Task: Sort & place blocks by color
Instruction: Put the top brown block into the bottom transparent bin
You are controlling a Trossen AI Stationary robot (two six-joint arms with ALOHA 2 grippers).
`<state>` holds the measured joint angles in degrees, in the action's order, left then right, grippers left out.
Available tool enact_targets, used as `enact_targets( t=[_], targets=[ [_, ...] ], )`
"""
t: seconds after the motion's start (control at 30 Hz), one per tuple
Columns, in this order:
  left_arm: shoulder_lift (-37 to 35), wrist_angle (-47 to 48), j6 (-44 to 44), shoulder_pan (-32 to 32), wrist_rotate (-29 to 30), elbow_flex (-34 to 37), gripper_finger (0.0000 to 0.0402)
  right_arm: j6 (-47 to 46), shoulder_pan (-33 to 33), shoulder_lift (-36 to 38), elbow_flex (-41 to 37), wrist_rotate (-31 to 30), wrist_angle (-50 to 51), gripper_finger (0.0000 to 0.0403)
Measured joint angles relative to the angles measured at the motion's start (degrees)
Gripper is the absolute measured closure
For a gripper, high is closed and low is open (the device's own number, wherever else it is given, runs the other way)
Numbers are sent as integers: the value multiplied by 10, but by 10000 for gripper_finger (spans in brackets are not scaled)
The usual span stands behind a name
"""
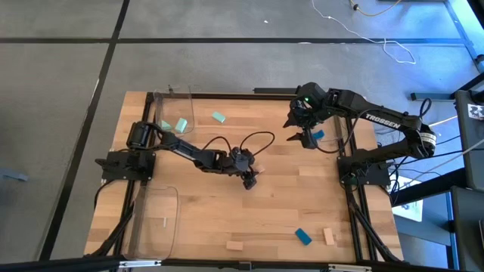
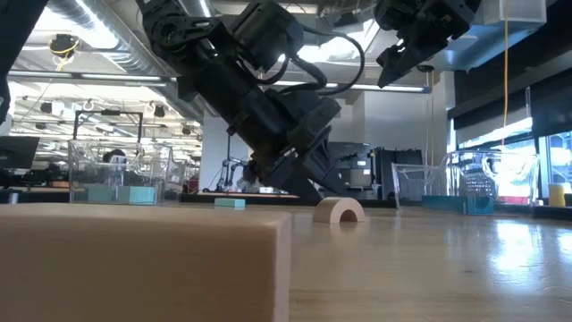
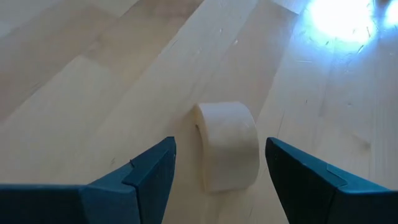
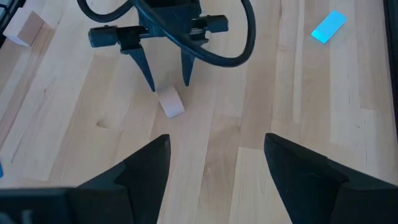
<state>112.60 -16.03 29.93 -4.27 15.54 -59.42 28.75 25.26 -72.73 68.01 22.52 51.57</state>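
High view: the left gripper (image 1: pixel 250 180) is reaching mid-table; the right gripper (image 1: pixel 300 130) is hovering apart. Low view: a pale wooden arch block (image 2: pixel 339 210) is resting on the table. Left wrist view: the arch block (image 3: pixel 227 145) is lying between the spread jaws, untouched, smooth and rounded. Right wrist view: the right gripper's jaws are spread, empty.

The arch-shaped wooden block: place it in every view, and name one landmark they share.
High: hidden under the left hand, mid-table.
Low: arched wooden block centre, on the table beneath that hand.
Left wrist: centre, between the open fingers.
Right wrist: upper centre-left.
Shared landmark: the left hand.
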Motion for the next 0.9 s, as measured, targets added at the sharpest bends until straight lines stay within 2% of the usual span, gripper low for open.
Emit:
enact_targets(
  t=[0.33,0.53,0.9],
  targets=[
    [1,-7,0,0,-10,0,162,0,0,0,0,0,0,144],
    [32,-16,0,0,-30,-23,162,0,0,0,0,0,-1,144],
    [34,22,-5,10,-30,-27,162,0,0,0,0,0,-8,144]
  ],
)
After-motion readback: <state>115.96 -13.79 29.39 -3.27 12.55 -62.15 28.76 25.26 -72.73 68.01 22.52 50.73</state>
